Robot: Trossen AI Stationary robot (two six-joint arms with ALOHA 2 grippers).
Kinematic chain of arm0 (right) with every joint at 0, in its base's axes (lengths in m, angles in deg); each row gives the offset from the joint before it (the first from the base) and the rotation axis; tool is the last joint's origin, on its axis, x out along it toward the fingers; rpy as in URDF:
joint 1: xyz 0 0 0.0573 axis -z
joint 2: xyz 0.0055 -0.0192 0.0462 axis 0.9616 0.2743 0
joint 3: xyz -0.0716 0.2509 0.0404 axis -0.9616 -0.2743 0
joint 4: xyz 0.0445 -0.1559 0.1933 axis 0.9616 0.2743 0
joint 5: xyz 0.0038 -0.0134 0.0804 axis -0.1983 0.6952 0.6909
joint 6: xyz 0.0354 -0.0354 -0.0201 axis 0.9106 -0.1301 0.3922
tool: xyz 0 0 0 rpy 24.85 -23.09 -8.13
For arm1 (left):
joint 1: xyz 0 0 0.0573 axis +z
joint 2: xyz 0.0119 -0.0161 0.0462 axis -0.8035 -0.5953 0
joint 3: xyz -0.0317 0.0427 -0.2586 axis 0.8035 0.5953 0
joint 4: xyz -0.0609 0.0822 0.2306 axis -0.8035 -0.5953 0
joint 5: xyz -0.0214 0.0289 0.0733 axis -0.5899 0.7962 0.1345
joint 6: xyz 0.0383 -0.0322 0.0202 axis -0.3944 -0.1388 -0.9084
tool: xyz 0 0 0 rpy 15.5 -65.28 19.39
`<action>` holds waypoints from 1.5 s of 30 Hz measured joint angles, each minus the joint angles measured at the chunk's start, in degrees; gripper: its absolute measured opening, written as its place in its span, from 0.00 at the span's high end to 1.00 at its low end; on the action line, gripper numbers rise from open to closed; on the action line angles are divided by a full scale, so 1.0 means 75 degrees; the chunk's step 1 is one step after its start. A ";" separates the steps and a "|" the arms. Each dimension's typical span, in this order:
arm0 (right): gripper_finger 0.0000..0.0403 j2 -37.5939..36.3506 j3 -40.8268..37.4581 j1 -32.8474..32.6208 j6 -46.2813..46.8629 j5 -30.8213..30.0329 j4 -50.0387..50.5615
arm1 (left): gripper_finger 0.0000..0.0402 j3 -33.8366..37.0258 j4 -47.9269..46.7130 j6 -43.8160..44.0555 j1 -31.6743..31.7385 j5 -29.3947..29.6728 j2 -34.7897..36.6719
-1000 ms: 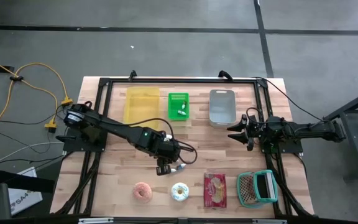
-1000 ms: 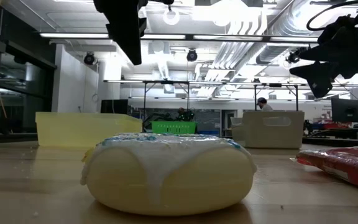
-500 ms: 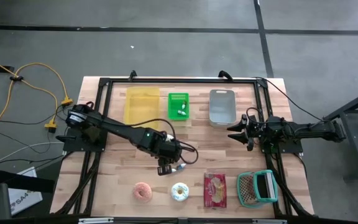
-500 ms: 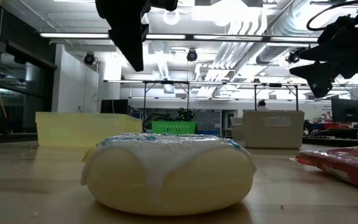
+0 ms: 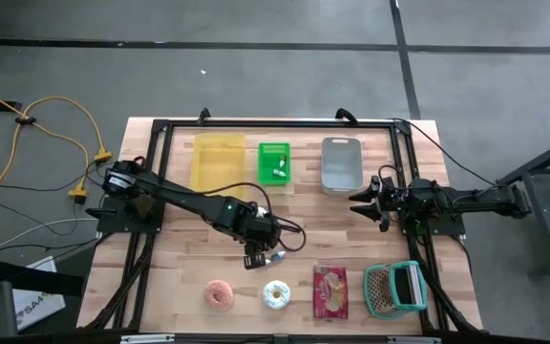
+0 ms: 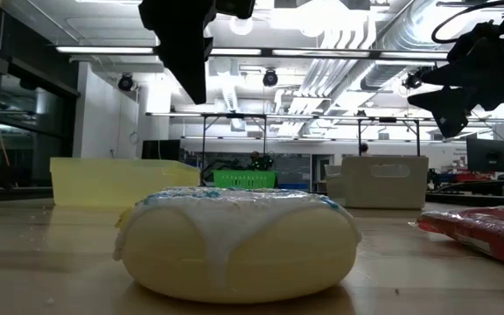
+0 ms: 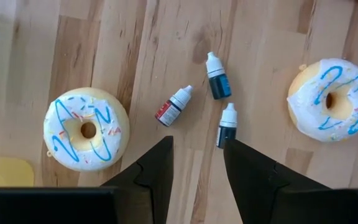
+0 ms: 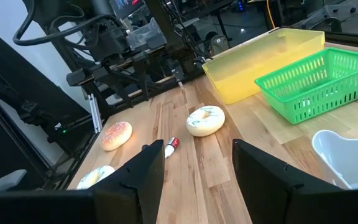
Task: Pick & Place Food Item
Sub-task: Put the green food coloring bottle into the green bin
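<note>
My left gripper (image 7: 197,149) hangs open above the table, pointing steeply down, with nothing between its fingers. Below it lie three small dropper bottles (image 7: 219,84) on the wood, between two white donuts with blue icing (image 7: 86,127) (image 7: 331,99). In the high view the gripper (image 5: 254,260) stands just beyond the white donut (image 5: 277,294) and the pink donut (image 5: 220,294), which lie flat near the front edge. The low view shows a white donut (image 6: 234,241) close up. My right gripper (image 8: 197,155) waits open and level at the table's right side (image 5: 359,203).
A red food packet (image 5: 330,291) and a teal basket (image 5: 394,289) lie at the front right. At the back stand a yellow bin (image 5: 218,162), a green basket (image 5: 274,162) and a grey bin (image 5: 342,164). Bare wood lies mid-table.
</note>
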 joint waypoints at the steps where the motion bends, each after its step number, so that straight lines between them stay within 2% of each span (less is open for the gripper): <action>1: 0.57 0.0000 0.0002 0.0002 0.0000 0.0000 0.0002 | 0.66 0.0000 0.0009 0.0003 0.0000 0.0000 -0.0028; 5: 0.57 0.0000 -0.0001 0.0002 0.0000 0.0000 0.0002 | 0.66 0.0005 0.0084 0.0041 -0.0010 -0.0092 -0.0278; 20: 0.57 0.0141 0.0002 0.0002 0.0000 0.0000 0.0003 | 0.66 0.0006 0.0818 0.0160 -0.0067 -0.1228 -0.1483; 45: 0.57 0.0187 0.0002 0.0001 0.0001 0.0000 0.0009 | 0.66 0.0006 0.1051 -0.0215 -0.0272 -0.1013 -0.1676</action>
